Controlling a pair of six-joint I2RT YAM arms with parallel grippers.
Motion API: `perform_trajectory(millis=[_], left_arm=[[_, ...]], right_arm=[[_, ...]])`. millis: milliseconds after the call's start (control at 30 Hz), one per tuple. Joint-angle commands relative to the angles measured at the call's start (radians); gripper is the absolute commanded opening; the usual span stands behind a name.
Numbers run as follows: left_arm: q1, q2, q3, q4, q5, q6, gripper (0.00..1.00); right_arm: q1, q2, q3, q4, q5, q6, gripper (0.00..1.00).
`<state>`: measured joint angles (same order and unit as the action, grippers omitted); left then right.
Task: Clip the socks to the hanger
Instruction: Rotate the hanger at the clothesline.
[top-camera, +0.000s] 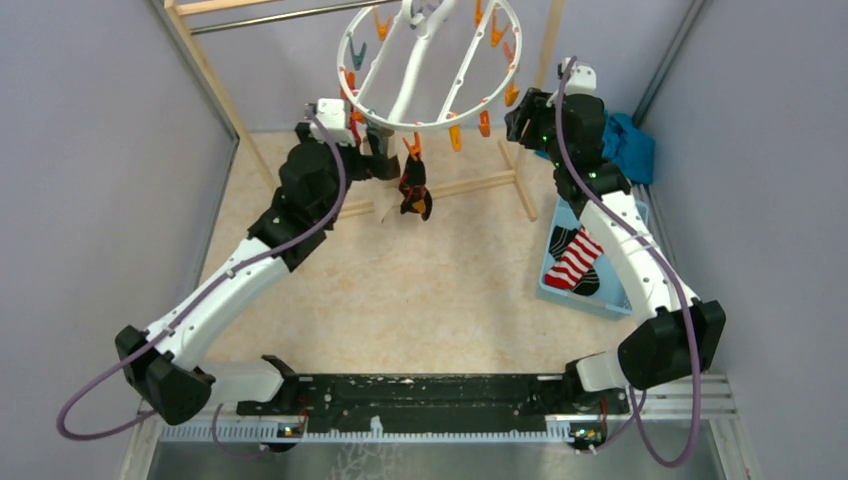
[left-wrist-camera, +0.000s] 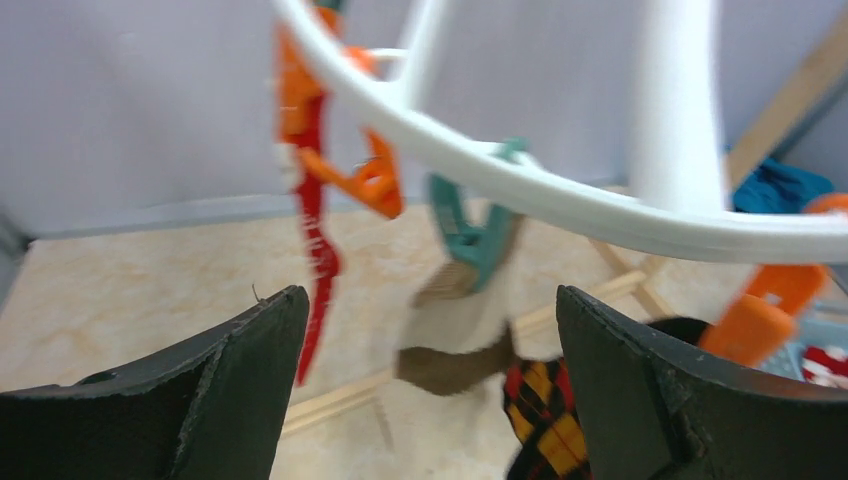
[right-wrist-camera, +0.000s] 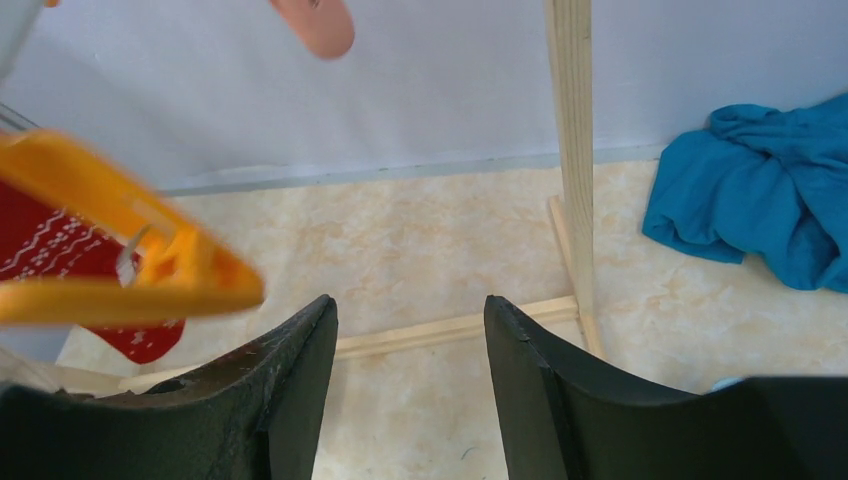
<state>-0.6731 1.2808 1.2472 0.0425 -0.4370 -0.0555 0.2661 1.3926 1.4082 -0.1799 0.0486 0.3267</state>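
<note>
So the left gripper (left-wrist-camera: 428, 305) is spread wide with nothing in it, on the move right under the hanger (top-camera: 413, 70) rim. It's looking straight at a teal clip (left-wrist-camera: 475, 235) that's biting something pale and blurry. Probably a sock, but I can't tell. Either side of that hang a red sock (left-wrist-camera: 315, 230) and an argyle sock (left-wrist-camera: 545, 410), each on an orange clip as far as I can see. My guess is it's that high because that's where the clips are.

The right gripper (right-wrist-camera: 410, 305) is partly open and empty too, raised at the ring's right side beside an orange clip (right-wrist-camera: 120, 270), maybe to steady things. The striped sock (top-camera: 575, 260) and a black sock (top-camera: 592, 284) lie in the blue tray (top-camera: 622, 298), so I reckon those get picked up next.
</note>
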Motion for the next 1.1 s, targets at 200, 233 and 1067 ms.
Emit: perform_trajectory(millis=[200,233,1067], left_arm=[[0.069,-0.211,0.054,-0.287,-0.142,-0.129,0.99],[0.069,-0.228,0.048,-0.286,-0.102,-0.14,0.99],[-0.172,0.387,0.206,0.226,-0.193,0.03,0.99]], right_arm=[[0.007,-0.191,-0.088,0.096,0.028,0.019,0.56],[0.007,-0.199,-0.089,0.099,0.029,0.015,0.56],[-0.016,-0.203,-0.077,0.066,-0.022,0.075,0.54]])
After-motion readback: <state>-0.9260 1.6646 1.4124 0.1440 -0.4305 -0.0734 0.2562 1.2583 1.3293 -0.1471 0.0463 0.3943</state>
